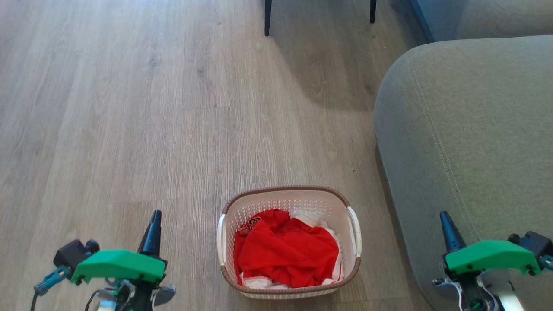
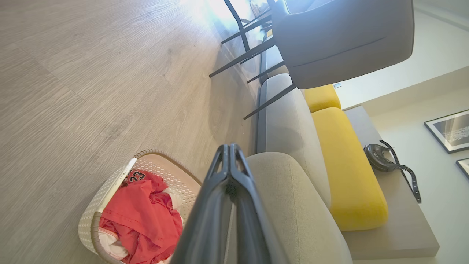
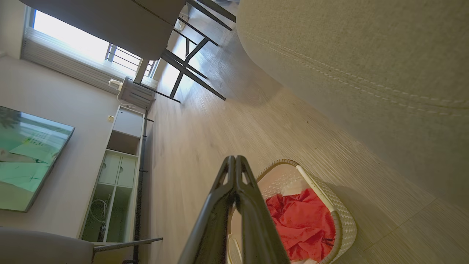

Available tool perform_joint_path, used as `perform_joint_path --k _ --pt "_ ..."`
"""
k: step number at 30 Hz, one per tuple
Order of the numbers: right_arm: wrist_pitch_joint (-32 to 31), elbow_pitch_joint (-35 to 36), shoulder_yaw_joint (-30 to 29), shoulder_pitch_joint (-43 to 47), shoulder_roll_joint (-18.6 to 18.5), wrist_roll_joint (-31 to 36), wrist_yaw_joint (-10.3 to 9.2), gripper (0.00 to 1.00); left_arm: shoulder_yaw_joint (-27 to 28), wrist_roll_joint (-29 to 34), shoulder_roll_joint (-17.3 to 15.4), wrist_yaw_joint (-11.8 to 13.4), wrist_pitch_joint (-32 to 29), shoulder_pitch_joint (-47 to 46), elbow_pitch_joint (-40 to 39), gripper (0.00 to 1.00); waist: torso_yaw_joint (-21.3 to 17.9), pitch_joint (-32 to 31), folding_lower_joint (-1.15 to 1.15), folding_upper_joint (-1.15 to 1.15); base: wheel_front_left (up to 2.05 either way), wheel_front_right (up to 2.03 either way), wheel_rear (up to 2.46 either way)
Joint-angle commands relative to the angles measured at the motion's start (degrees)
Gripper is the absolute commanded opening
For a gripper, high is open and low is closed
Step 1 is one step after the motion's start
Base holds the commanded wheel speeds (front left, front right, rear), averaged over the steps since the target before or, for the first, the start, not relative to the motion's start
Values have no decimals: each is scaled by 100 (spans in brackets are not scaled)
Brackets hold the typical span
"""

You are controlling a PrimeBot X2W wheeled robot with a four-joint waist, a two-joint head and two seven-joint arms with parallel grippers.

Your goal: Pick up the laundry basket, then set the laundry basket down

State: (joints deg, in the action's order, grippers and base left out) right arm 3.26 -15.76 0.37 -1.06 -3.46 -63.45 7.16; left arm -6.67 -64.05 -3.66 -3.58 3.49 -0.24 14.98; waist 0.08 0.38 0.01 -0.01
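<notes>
The laundry basket (image 1: 288, 196) stands on the wood floor at the bottom centre of the head view, white and perforated with a brown rim, white side handles and red and white clothes inside. My left gripper (image 1: 154, 216) is shut, well left of the basket and apart from it. My right gripper (image 1: 445, 217) is shut too, to the basket's right, in front of the sofa arm. The basket (image 2: 110, 190) sits lower left of my closed left gripper (image 2: 229, 147) in the left wrist view. In the right wrist view the basket (image 3: 342, 220) lies beside my closed right gripper (image 3: 234, 158).
A grey sofa (image 1: 466, 129) rises close on the basket's right, with yellow cushions (image 2: 348, 172) along it. Dark chair legs (image 1: 268, 19) stand at the far end of the floor. A TV (image 3: 25, 161) and a white cabinet (image 3: 117, 172) line the opposite wall.
</notes>
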Motion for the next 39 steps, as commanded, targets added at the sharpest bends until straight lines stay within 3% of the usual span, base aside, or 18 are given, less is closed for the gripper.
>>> perform_joint_path --k 1,39 --pt "-60 189 20 -349 -95 -196 21 0 211 -181 -87 -54 -64 -355 -161 0 0 -1 0 1 0 0 0" --pt "-697 185 -416 -470 -78 -2541 31 0 963 -2503 -71 -334 -704 -540 -112 0 -6 -16 -1 1 0 0 0"
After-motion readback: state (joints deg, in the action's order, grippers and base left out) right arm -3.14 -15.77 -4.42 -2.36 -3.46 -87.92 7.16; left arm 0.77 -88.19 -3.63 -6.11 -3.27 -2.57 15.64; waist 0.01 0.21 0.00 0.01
